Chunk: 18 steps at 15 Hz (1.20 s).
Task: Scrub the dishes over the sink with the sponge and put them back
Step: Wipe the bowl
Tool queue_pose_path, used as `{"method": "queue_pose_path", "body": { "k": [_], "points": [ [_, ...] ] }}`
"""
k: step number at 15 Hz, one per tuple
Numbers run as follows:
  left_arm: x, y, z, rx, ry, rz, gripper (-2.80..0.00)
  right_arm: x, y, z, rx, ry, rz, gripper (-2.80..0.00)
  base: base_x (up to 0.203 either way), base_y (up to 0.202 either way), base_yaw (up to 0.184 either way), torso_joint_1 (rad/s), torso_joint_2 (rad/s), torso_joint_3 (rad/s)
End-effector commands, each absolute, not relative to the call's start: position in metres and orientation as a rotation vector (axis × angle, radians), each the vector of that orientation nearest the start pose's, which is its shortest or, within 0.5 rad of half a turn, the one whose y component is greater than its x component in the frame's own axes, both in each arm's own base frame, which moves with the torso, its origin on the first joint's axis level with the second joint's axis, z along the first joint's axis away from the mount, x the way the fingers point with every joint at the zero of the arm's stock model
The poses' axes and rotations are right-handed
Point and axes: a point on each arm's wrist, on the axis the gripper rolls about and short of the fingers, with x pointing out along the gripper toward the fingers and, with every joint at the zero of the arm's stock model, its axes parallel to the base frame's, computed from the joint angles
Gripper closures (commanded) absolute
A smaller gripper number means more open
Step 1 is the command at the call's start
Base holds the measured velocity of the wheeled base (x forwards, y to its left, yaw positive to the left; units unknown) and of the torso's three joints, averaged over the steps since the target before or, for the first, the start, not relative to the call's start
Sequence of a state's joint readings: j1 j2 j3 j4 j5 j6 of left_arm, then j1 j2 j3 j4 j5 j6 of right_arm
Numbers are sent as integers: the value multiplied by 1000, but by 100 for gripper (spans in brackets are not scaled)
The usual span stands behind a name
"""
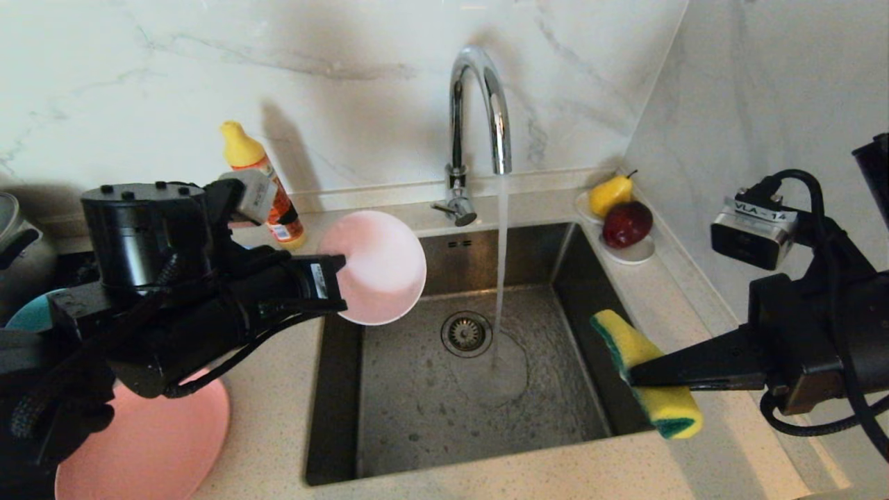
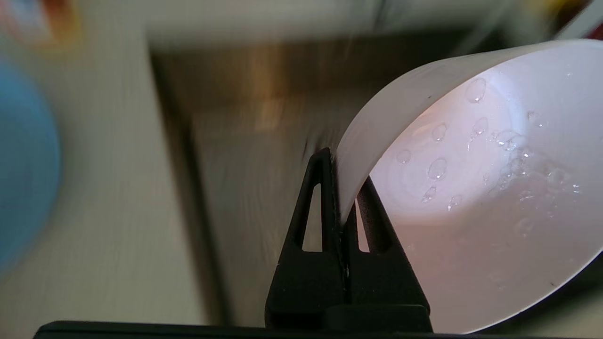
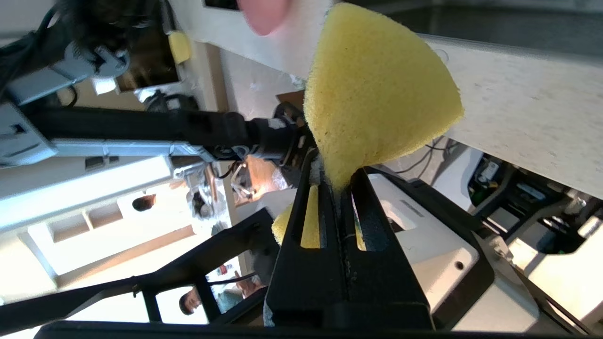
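A marble-walled kitchen corner, with a speckled bench (image 1: 278,389) surrounding the sink (image 1: 417,389); the faucet (image 1: 479,104) is running onto the basin floor beside the drain strainer (image 1: 466,334).

We note the pale pink dish (image 1: 378,267) held up on edge over the sink's left rim, wet inside, its rim clamped between the closed fingers of the left tool (image 2: 340,188). The sponge (image 1: 649,371) is pinched at its waist by the right tool (image 3: 340,186), hanging over the sink's right edge, well apart from the dish. The salmon-pink plate (image 1: 153,444) lies on the bench at left; a teal bowl (image 1: 28,312) shows behind the left arm. A detergent bottle (image 1: 267,184) and a saucer of fruit (image 1: 628,219) stand at the back.

Risks, in our judgement: the dish is wet and gripped only at a thin rim, so sponge pressure could lever it loose into the sink. Scrubbing outside the basin edge would drip onto the bench.
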<state>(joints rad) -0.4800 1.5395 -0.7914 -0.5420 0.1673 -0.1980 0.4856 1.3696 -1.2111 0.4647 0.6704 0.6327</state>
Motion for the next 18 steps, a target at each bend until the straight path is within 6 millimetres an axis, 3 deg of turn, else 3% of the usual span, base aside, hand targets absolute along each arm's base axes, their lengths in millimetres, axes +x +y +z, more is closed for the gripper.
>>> {"method": "queue_pose_path", "body": {
  "k": [1, 6, 9, 13, 18],
  "points": [
    [234, -119, 206, -83, 424, -276, 0, 165, 113, 291, 587, 986, 926, 0, 0, 0, 0, 0, 0, 0],
    [228, -154, 200, -61, 506, -366, 0, 151, 136, 290, 525, 1066, 1020, 0, 0, 0, 0, 0, 0, 0],
    [226, -175, 199, -28, 482, -346, 0, 154, 156, 283, 490, 1123, 1054, 0, 0, 0, 0, 0, 0, 0],
    [220, -202, 193, -9, 403, -303, 0, 173, 184, 278, 470, 1174, 1059, 0, 0, 0, 0, 0, 0, 0],
    [220, -215, 188, -28, 336, -246, 0, 200, 208, 266, 459, 1237, 955, 0, 0, 0, 0, 0, 0, 0]
  ]
}}
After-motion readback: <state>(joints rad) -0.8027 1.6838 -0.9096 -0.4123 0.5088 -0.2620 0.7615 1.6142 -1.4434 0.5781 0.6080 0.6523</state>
